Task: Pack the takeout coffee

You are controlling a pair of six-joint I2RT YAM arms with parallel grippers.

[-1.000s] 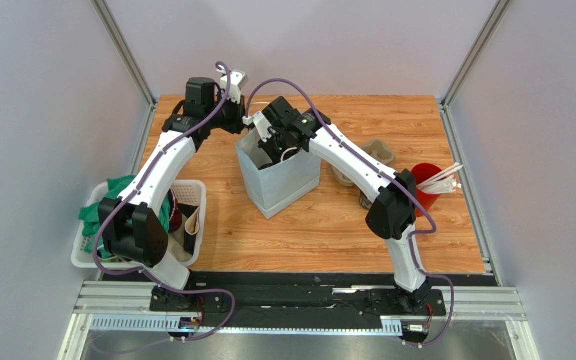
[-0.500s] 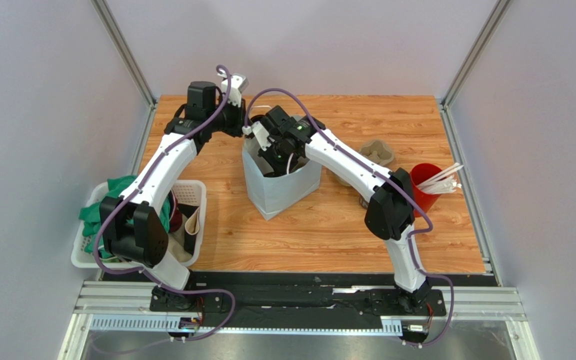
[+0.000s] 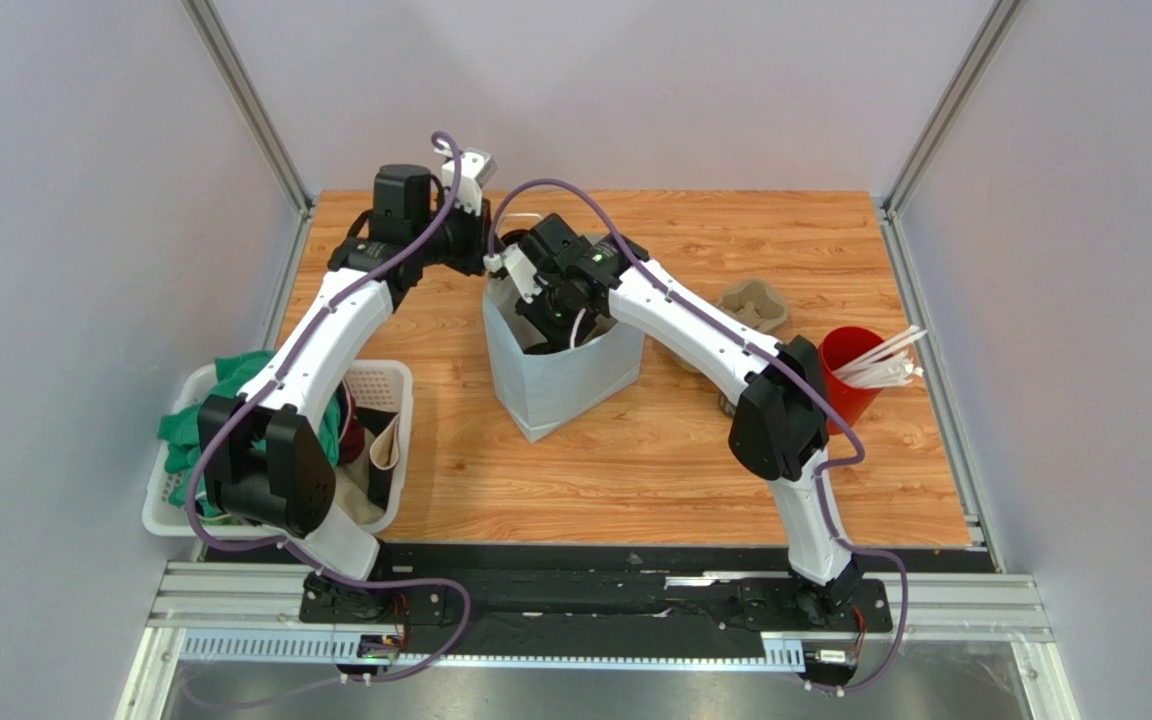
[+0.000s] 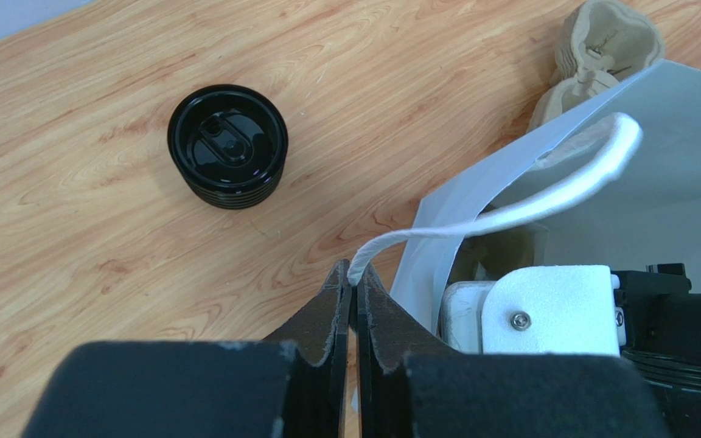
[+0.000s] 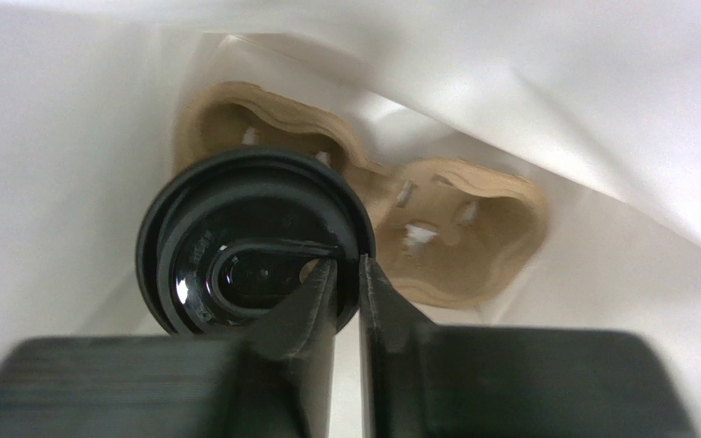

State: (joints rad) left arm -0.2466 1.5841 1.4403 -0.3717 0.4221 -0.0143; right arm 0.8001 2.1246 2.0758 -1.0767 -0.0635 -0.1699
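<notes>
Your left gripper (image 4: 354, 283) is clenched on the white rope handle (image 4: 510, 214) of the white paper bag (image 3: 560, 383). It pulls that side up and back, probably so the mouth stays spread for the other arm. Judging by that, it needs to stay shut for now.

Your right gripper (image 5: 347, 265) is down inside the bag. Its fingertips straddle the rim of the takeout coffee (image 5: 190, 246), with a narrow gap showing between them. You cannot tell from here whether they are pinching the lid or have already let go.

The coffee stands upright over the left well of the cardboard cup tray (image 5: 459, 228) on the bag's floor, and the right well is bare. It looks seated, though the lid hides the well's edge.

A second black lidded cup (image 4: 227, 146) stands on the wooden table (image 4: 71, 228) outside the bag, well apart from it. Another cardboard tray (image 4: 606, 41) shows beyond the bag's far edge.

Compared with a second ago, your right wrist has sunk lower into the mouth. The bag has shifted a little at the rim. Your left arm has barely moved, and over the last half second almost nothing has changed
</notes>
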